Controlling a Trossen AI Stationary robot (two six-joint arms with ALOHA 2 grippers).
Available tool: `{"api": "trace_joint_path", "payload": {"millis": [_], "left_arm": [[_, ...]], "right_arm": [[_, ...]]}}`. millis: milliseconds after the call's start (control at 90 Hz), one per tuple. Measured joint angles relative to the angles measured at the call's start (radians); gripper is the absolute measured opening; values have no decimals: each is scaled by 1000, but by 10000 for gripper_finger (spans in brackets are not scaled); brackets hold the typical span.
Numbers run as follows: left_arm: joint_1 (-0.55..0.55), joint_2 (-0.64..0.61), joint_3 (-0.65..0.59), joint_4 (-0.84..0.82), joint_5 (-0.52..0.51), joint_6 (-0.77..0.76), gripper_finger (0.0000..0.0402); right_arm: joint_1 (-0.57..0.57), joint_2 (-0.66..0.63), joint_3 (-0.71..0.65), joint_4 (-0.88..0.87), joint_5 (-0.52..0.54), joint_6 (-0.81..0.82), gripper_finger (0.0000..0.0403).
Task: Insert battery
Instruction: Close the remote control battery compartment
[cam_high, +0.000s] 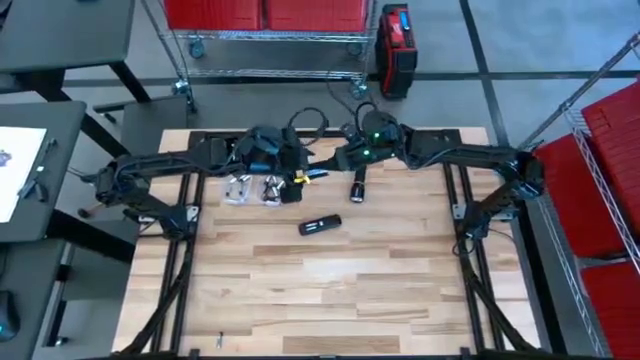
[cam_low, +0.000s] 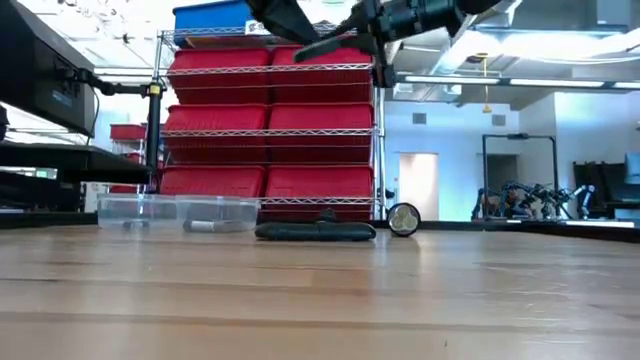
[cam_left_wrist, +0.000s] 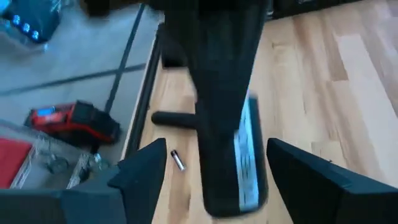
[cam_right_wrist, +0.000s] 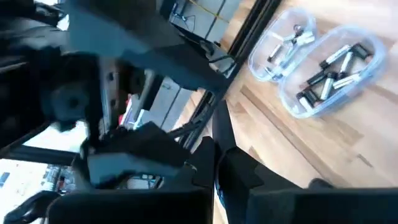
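Black remote (cam_left_wrist: 230, 124) on worktop, left gripper (cam_left_wrist: 217, 180) fingers (cam_left_wrist: 140, 177) spread wide either side. Right gripper (cam_high: 312, 174) just beside remote, small battery loose on worktop. Flashlight (cam_high: 357, 187) near remote.

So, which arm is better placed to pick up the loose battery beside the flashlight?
Probably the right: its hand hovers close to the battery and flashlight, while the left hand is open over a dark device.

Pale wooden worktop (cam_high: 330, 270), smooth planks; beside the clear glossy plastic tubs (cam_right_wrist: 317, 62), a matt black remote (cam_high: 320, 225).
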Motion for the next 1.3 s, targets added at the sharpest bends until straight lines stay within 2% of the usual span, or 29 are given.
{"api": "trace_joint_path", "payload": {"millis": [189, 756, 1300], "left_arm": [[-1, 0, 0, -32, -3, 72, 258], [2, 0, -1, -135, -93, -79, 257], [3, 0, -1, -126, -110, -67, 171]], "right_arm": [[-3, 39, 2, 114, 0, 60, 0], [-15, 41, 0, 143, 3, 118, 0], [-12, 41, 0, 142, 3, 118, 8]]}}
